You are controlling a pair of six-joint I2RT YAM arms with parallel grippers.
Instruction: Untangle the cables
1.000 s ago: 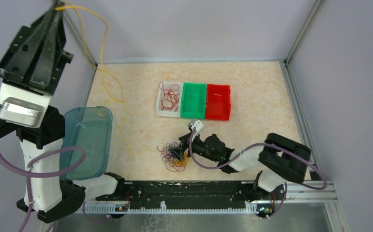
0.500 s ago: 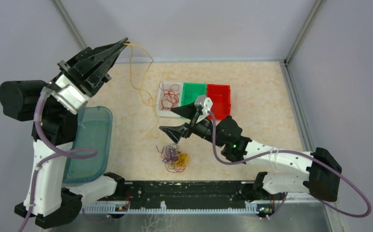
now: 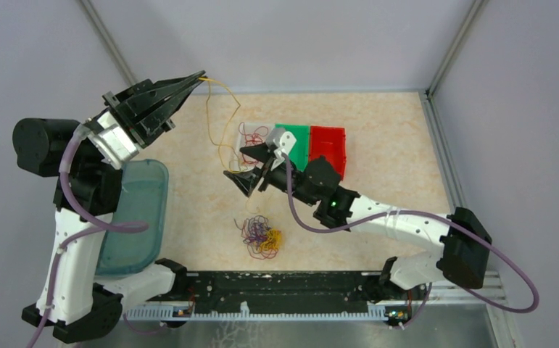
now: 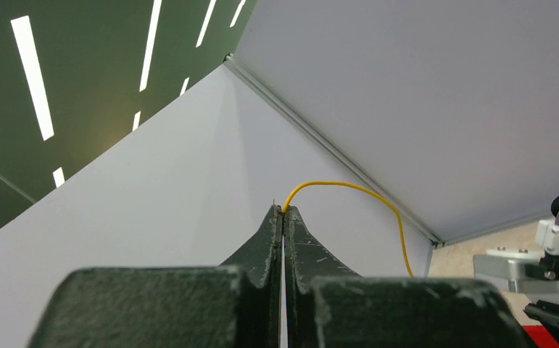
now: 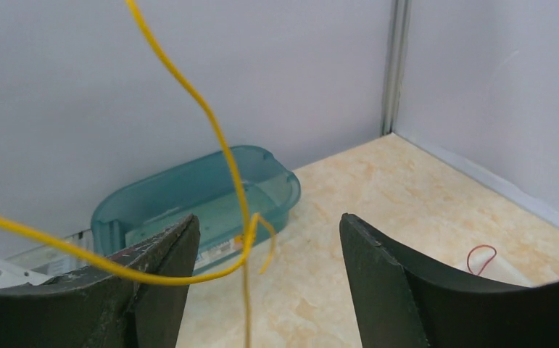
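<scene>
Seen from above, a beige marbled tabletop (image 3: 392,145) sits inside pale walls. The left gripper (image 3: 202,75) is lifted high over the far-left corner with its fingers pressed together, pinching one end of a thin yellow cable (image 3: 227,90). In the left wrist view, the cable rises from the closed tips and arches over to the right. From that pinch it curves and hangs down toward the right gripper (image 3: 243,165), which reaches in over the middle of the table near the far edge with its two fingers spread wide and gripping nothing. In the right wrist view, the yellow cable drops through the gap between the spread fingers (image 5: 162,250). A second strand crosses in front of one finger, though whether it touches is unclear. A loose tangle of cables (image 3: 262,238) in red, yellow and dark purple lies on the table near the middle of the near edge, apart from both grippers. Three small bins sit in a row near the middle of the far edge. The white bin (image 3: 237,145) holds curly red cables (image 3: 256,134) and is partly hidden by the right gripper, with a green bin (image 3: 299,141) and a red bin (image 3: 328,145) beside it. A teal tub (image 3: 135,210) lies along the left edge.
</scene>
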